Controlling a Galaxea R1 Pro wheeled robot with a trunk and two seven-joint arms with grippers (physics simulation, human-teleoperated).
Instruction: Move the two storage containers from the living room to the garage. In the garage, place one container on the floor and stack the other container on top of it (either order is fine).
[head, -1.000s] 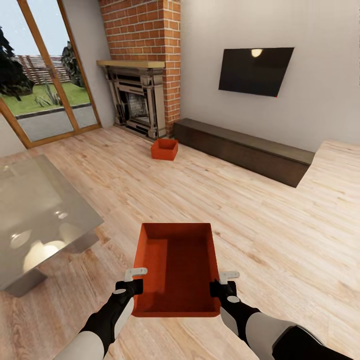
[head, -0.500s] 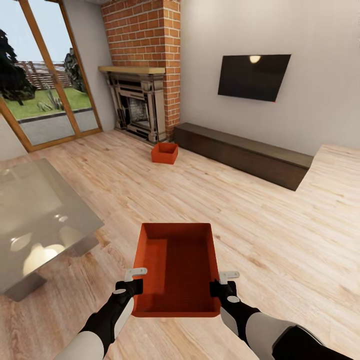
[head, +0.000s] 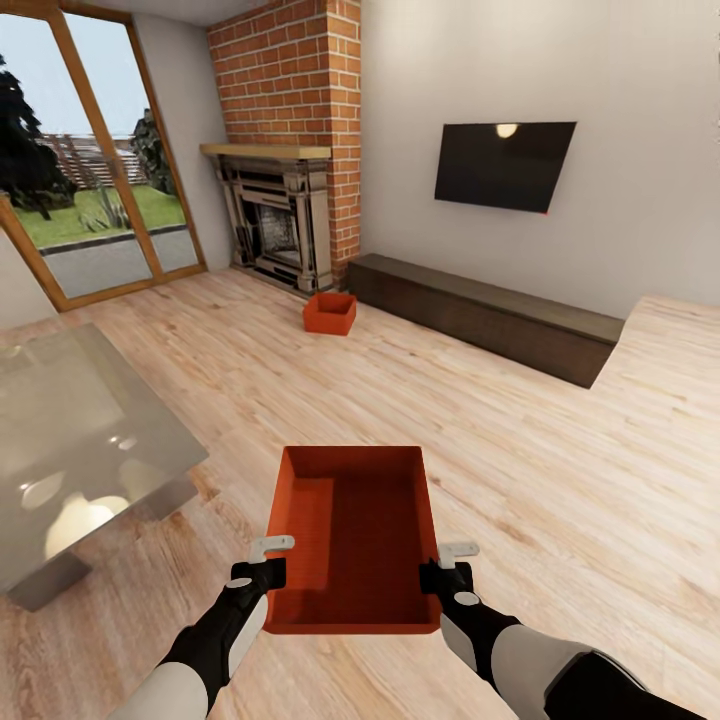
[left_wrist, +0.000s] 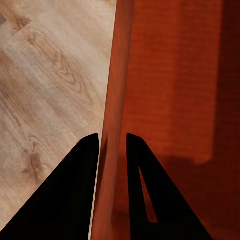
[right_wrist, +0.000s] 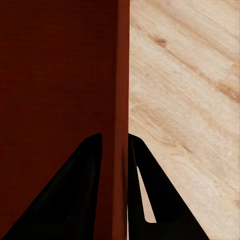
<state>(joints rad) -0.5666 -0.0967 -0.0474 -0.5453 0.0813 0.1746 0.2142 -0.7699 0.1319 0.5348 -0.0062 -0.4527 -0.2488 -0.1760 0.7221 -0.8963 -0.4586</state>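
I hold one orange-red storage container (head: 355, 535) level above the wood-plank floor of the living room. My left gripper (head: 272, 556) is shut on its left wall (left_wrist: 114, 125). My right gripper (head: 447, 560) is shut on its right wall (right_wrist: 121, 100). In each wrist view the thin wall runs between the two dark fingers. The second storage container (head: 330, 313) sits on the planks far ahead, in front of the brick fireplace (head: 285, 215).
A glossy grey table (head: 75, 440) stands close on my left. A long low dark bench (head: 490, 315) runs along the far wall under a black screen (head: 503, 165). Glass doors (head: 95, 180) are at the far left. A raised floor step (head: 665, 340) lies at the right.
The whole view has shifted: the fireplace, bench and far container look smaller and lower, so the camera has tilted upward. The held container and both grips stay the same.
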